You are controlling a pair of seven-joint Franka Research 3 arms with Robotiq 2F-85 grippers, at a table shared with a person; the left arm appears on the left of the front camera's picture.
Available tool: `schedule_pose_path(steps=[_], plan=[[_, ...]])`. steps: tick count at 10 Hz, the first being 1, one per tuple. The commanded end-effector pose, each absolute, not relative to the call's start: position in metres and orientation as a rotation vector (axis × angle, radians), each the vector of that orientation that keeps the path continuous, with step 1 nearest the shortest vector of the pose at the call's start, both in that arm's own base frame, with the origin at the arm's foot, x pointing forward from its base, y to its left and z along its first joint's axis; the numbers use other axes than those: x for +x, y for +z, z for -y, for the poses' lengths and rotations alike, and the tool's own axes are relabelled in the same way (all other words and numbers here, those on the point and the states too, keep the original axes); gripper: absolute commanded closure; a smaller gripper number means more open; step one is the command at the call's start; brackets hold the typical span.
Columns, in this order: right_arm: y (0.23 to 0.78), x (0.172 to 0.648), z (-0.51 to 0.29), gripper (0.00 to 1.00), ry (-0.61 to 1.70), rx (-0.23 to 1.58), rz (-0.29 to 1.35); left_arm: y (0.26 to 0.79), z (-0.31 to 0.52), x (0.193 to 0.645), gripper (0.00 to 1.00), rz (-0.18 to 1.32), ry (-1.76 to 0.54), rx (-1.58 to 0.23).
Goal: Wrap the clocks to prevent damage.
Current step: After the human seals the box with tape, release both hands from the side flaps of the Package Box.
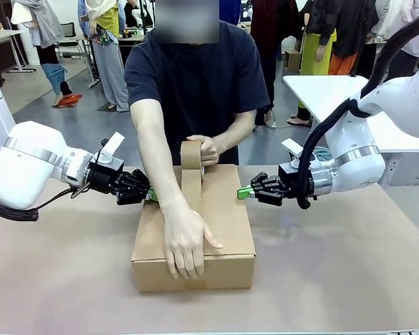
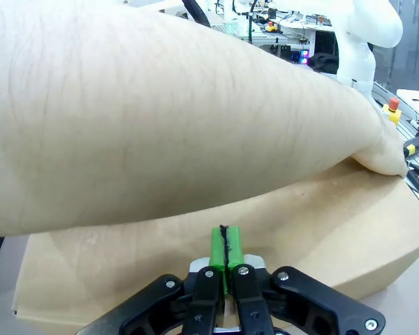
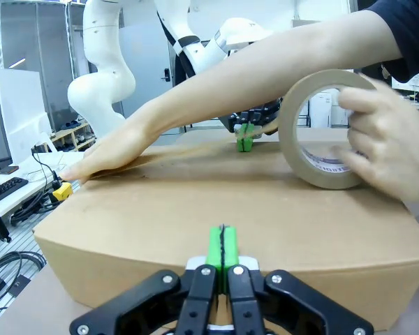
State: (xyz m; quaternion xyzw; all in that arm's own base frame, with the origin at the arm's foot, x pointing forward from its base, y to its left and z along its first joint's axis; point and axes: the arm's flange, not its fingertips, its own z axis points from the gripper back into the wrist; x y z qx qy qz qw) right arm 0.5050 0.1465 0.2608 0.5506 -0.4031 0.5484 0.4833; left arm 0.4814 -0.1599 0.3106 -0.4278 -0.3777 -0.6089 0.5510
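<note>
Item: closed brown corrugated cardboard box (image 1: 223, 230), rectangular, lying flat at the middle of the bench (image 1: 335, 279), which has a light brown surface. The clocks cannot be seen.

Item: roll of brown packing tape (image 1: 190, 155), standing on edge on the far part of the box lid, gripped by one hand of the person (image 1: 208, 150). A strip of tape (image 1: 191, 188) runs from the roll toward the near edge along the lid's middle.

Item: the person's other hand (image 1: 186, 246), palm down, pressing on the near end of the lid with fingers over the front edge; the forearm lies along the strip.

Item: left end effector (image 1: 148, 196), black with green pads pressed together, nothing between them, tips over the lid of the box just inside its left edge. In the left wrist view its pads (image 2: 225, 250) are over the lid below the forearm.

Item: right end effector (image 1: 246, 192), likewise pressed together and empty, tips at the right side of the box near the top edge.
</note>
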Motion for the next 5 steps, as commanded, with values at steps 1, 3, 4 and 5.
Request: schedule_pose_path(steps=[1,3,4,5], plan=[[0.2579,0.5034,-0.1473,0.99,1.325,1.333,0.978,0.3090,0.1600,0.4803,1.00,0.891,-1.438,-1.010],[0.2579,0.5034,-0.1473,0.99,1.325,1.333,0.978,0.3090,0.1600,0.4803,1.00,0.891,-1.438,-1.010],[0.2579,0.5034,-0.1473,0.99,1.325,1.333,0.978,0.3090,0.1600,0.4803,1.00,0.891,-1.438,-1.010],[0.2579,0.5034,-0.1473,0.99,1.325,1.333,0.978,0.3090,0.1600,0.4803,1.00,0.891,-1.438,-1.010]])
